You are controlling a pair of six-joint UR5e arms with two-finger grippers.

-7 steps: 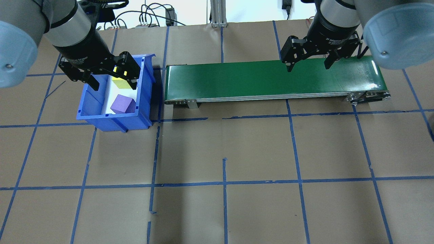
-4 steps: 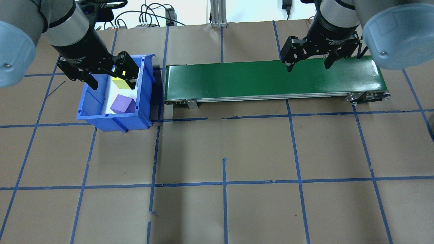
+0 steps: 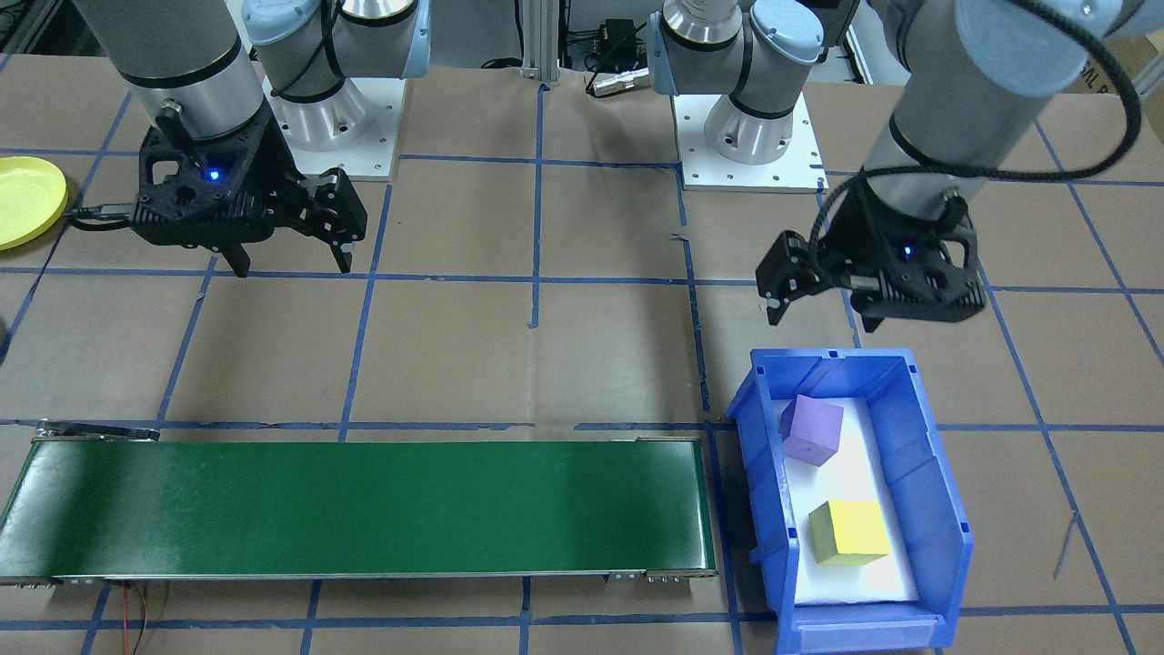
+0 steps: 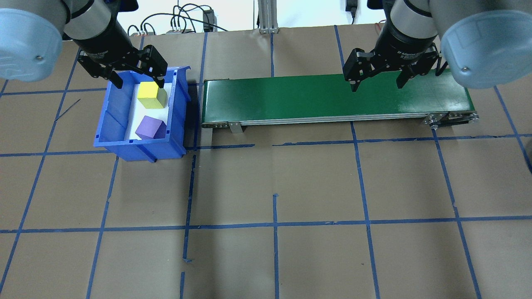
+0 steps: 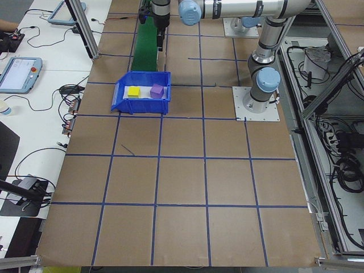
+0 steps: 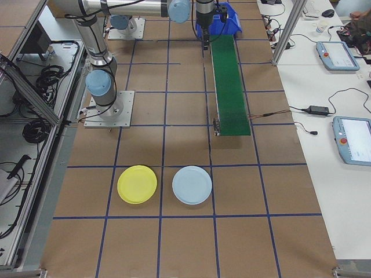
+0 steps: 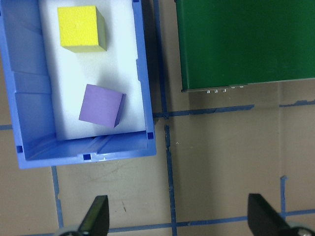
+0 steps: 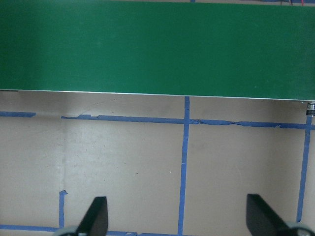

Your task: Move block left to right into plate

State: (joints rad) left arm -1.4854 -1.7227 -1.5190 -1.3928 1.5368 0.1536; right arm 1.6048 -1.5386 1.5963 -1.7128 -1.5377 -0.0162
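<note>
Yellow block in bin; left gripper wide, empty.

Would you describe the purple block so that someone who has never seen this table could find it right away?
Start at the long green conveyor belt; at the end on the robot's left stands a blue bin with a white floor. Two cubes lie inside it, and the purple block is the one nearer the robot. Its neighbour, the yellow block, lies farther back.

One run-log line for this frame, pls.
left end effector: open, above blue bin | right end effector: open, above table beside green conveyor | yellow block, purple block: in bin | yellow plate: empty
</note>
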